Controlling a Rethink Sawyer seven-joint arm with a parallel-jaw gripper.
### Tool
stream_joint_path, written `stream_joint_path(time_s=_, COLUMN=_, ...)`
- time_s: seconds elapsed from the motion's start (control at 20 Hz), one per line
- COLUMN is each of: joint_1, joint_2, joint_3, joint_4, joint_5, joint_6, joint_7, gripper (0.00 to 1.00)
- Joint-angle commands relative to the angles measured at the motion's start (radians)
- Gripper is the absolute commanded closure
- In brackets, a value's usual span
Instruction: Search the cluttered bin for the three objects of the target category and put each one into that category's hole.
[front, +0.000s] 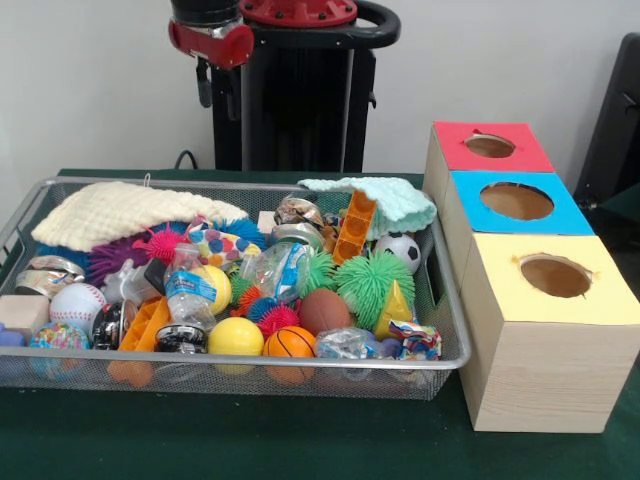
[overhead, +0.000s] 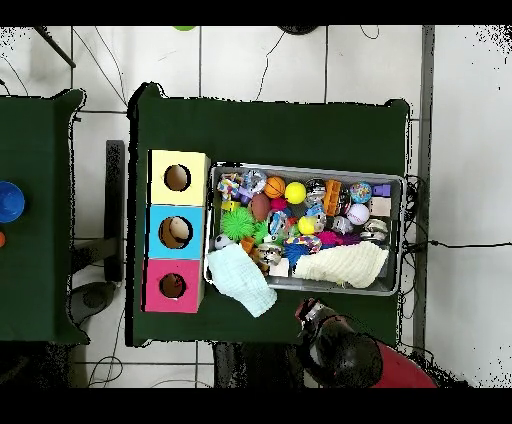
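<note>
The wire mesh bin is full of toys. Small balls lie in it: an orange basketball, a yellow ball, a soccer ball and a baseball. A brown and silver patterned can sits near the far rim. The red-topped box's hole is at the far end of the box row. My gripper hangs open and empty, high above the table behind the bin's far rim.
A blue-topped box and a yellow-topped box stand in the row beside the bin. A cream cloth and a mint cloth drape over the toys. Green and pink spiky pom balls, bottles and a brown football crowd the bin.
</note>
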Motion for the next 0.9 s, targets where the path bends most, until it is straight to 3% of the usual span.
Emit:
stream_joint_path(time_s=0.05, joint_1=-0.057, joint_2=-0.062, joint_3=0.091, joint_4=0.05, joint_5=-0.268, joint_6=-0.23, joint_7=-0.079, gripper=0.0)
stream_joint_path(time_s=0.15, joint_1=-0.062, joint_2=-0.043, joint_3=0.086, joint_4=0.053, joint_5=-0.284, joint_6=-0.238, joint_7=-0.057, gripper=0.0)
stream_joint_path(time_s=0.35, joint_1=-0.093, joint_2=0.084, joint_3=0.071, joint_4=-0.013, joint_5=-0.358, joint_6=-0.328, joint_7=0.002, gripper=0.0)
stream_joint_path(time_s=0.7, joint_1=-0.155, joint_2=0.116, joint_3=0.107, joint_4=-0.093, joint_5=-0.406, joint_6=-0.293, joint_7=0.003, gripper=0.0)
stream_joint_path(time_s=0.9, joint_1=-0.181, joint_2=0.209, joint_3=0.124, joint_4=-0.168, joint_5=-0.431, joint_6=-0.293, joint_7=-0.009, gripper=0.0)
